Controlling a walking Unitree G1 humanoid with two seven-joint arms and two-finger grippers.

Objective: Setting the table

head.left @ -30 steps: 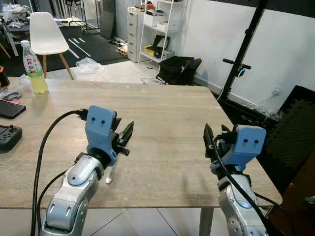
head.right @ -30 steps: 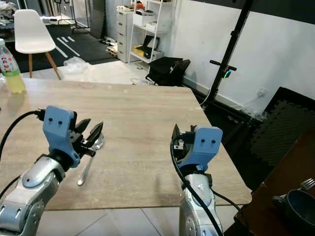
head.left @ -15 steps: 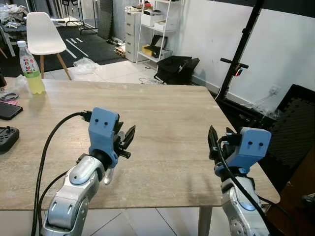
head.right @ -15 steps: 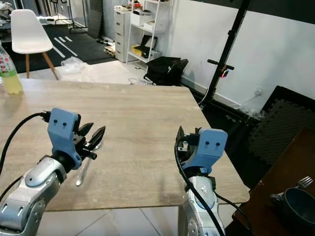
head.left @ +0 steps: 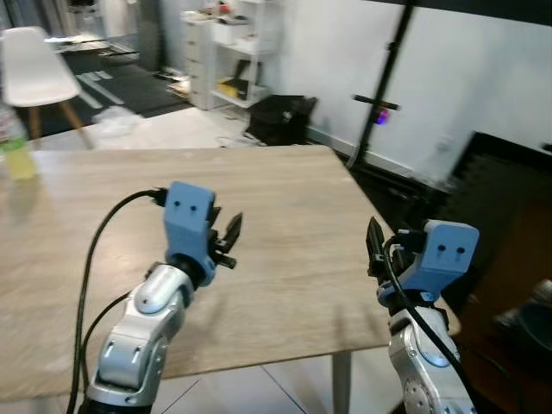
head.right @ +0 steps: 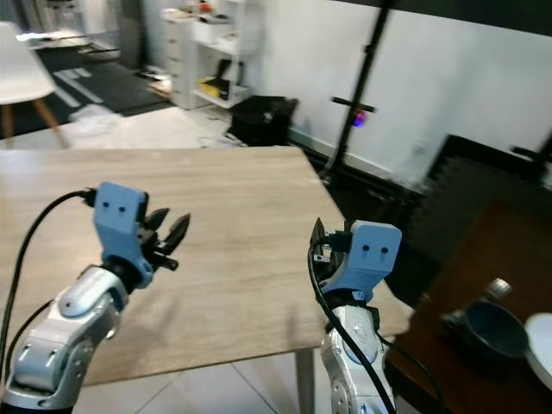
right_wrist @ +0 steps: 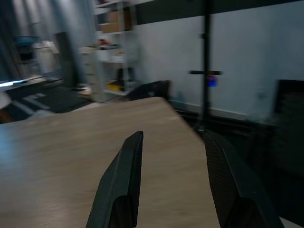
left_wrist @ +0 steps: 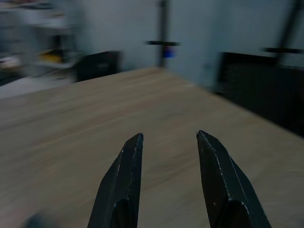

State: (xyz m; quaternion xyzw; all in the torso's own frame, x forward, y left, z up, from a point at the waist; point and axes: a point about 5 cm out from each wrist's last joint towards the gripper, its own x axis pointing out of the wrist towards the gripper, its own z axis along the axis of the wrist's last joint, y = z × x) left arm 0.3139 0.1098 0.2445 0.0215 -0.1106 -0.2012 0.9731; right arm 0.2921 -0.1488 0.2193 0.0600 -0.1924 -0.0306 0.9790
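Two grippers, left (left_wrist: 166, 183) and right (right_wrist: 173, 183), are held released and empty over the table (head.right: 241, 207). At four o'clock a bowl (head.right: 487, 328), likely rigid, breakable and slippery, is best pinched at its rim.

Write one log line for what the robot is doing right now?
left gripper: open, empty, over table | right gripper: open, empty, near table edge | view blurred

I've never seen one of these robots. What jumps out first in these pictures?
Two silver arms with blue wrist blocks reach over a wooden table. The left gripper hovers above the table's near part and the right gripper is by its right edge, both with black fingers apart and holding nothing. Off to the right, a dark pot sits on a lower dark surface.
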